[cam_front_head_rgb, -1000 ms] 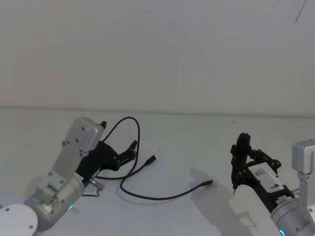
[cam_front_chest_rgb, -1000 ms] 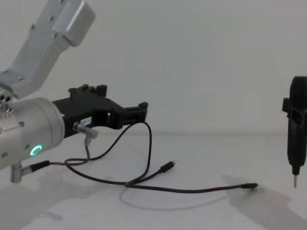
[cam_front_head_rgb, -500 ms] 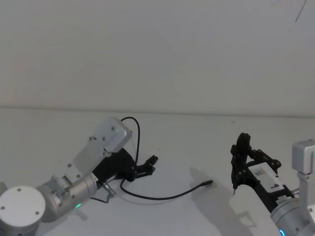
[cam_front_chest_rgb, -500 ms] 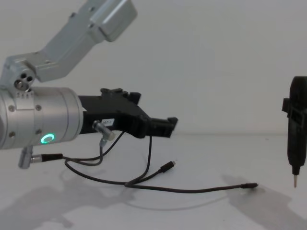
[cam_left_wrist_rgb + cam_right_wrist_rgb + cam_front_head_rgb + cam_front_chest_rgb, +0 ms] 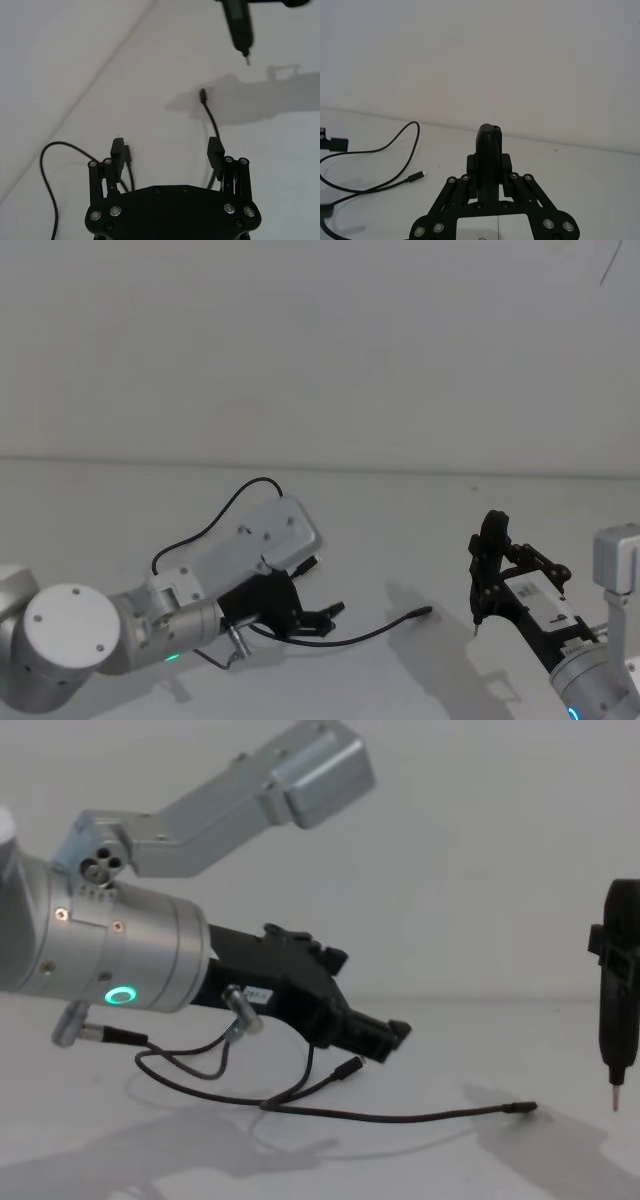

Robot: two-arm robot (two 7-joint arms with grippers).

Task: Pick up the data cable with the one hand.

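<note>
Black angular left hand (image 5: 166, 148), fingers spread, hovers over thin forked data cable (image 5: 400, 1118).

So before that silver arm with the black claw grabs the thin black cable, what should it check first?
1. Left gripper open: ok, its fingers are spread wide.
2. Thin dark forked data cable lying loose on the white table: ok.
3. Cable lined up with the gap: not ok, strands run by both fingers in the left wrist view.
4. Fingertips low enough to close on the cable: not ok, the chest view shows them above it.
5. Right gripper, clamped on the dark pen-shaped tool, out of the way: ok, off to the right and apart from the cable.
</note>
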